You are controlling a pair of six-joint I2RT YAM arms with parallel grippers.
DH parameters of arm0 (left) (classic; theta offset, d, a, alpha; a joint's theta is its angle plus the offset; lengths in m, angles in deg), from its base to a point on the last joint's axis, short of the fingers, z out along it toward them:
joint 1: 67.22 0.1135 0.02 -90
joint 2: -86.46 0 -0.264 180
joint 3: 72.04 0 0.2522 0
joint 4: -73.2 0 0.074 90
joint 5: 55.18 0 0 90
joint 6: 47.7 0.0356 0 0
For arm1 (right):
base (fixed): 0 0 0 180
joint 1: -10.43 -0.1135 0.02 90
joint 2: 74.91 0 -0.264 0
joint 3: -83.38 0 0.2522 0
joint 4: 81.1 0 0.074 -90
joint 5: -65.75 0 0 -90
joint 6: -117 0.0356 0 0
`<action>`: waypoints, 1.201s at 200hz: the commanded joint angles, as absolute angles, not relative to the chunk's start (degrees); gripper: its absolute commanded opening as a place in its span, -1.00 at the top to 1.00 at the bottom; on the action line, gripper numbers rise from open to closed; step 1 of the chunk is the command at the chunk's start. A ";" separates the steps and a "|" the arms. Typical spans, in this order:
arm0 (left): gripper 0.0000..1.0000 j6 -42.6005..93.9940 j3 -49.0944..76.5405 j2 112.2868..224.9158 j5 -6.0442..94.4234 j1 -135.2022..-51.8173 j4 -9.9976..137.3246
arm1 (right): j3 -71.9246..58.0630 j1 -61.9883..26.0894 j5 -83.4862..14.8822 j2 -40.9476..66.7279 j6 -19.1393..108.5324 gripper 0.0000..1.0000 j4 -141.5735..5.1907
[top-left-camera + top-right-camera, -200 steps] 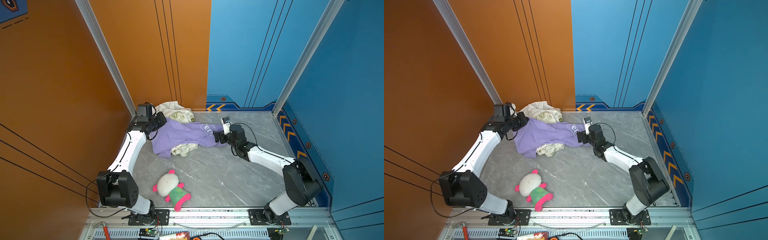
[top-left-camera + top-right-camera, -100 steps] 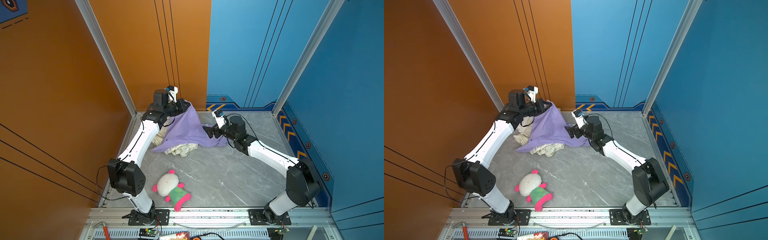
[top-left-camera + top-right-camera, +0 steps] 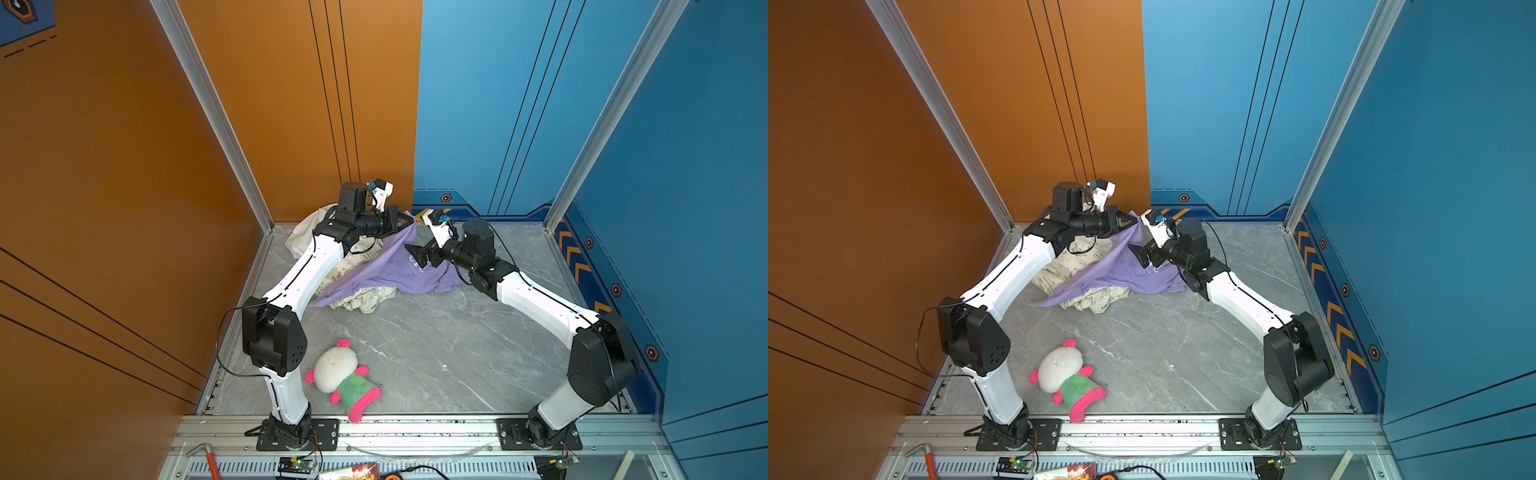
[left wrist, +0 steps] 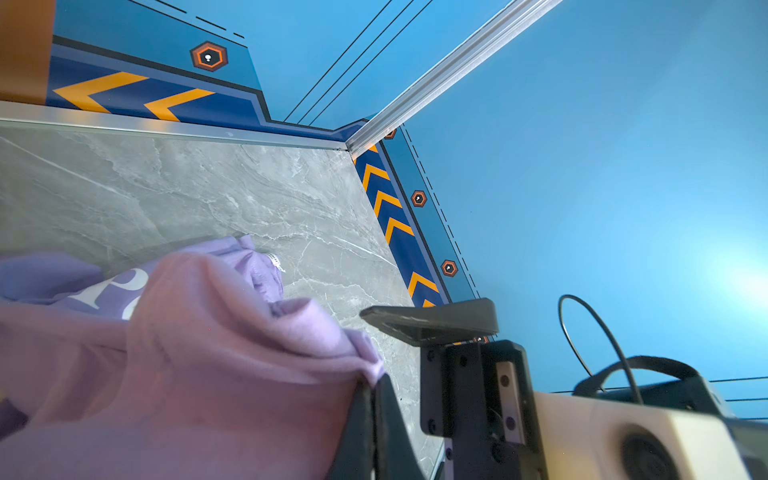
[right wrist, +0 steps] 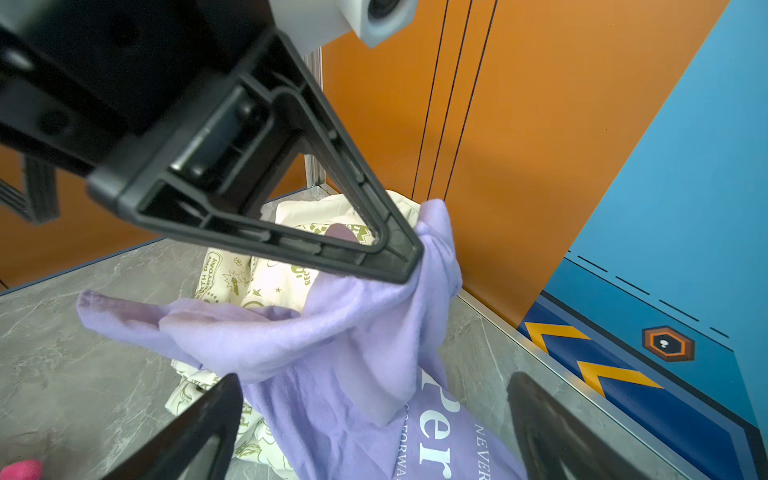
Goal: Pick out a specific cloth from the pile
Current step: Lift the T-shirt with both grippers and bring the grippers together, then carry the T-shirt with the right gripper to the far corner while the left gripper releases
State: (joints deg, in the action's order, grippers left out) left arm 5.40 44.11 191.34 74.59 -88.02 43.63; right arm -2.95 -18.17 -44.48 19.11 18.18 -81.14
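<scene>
The grey marble-patterned table filled the floor of the booth, walled in orange and blue. At its far left corner lay the pile — a plain off-white garment against the corner and, nearer, a cream cloth with green doodle print that spread out under the purple fabric.

The cloth, lavender with white lettering, lay partly draped over that heap and partly on the bare marble just to its right. One corner of it was raised well clear of the table, pulled up into a peak, with the rest hanging down in a slanted sheet to the surface.

The left gripper held that peak: in the right wrist view its black jaws were pinched together on a bunched fold of the cloth, and the left wrist view showed the same fold caught at the closed tips.

The right gripper hovered close beside and lower, over the lettered part of the fabric. Its jaws stood wide apart, and its fingers framed the lavender material without closing on it.

Nearer the front edge, well apart from the garments, a plush toy lay on its side — white head, green body, pink ears and feet.
</scene>
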 commanded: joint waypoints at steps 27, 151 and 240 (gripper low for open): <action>1.00 5.04 47.28 192.84 76.99 -89.74 45.11 | -7.02 -17.16 -47.81 23.34 22.44 -0.73 -83.51; 0.64 4.16 47.65 193.11 73.48 -89.25 47.32 | -9.32 -14.15 -47.18 25.20 25.88 1.00 -85.05; -0.63 9.66 43.80 187.52 64.85 -84.65 43.17 | -13.05 0.05 -40.99 21.63 25.55 1.00 -84.26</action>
State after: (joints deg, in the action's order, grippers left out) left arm 7.17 45.40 191.86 68.58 -85.53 44.35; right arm -9.97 -4.05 -44.76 25.49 25.50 -83.15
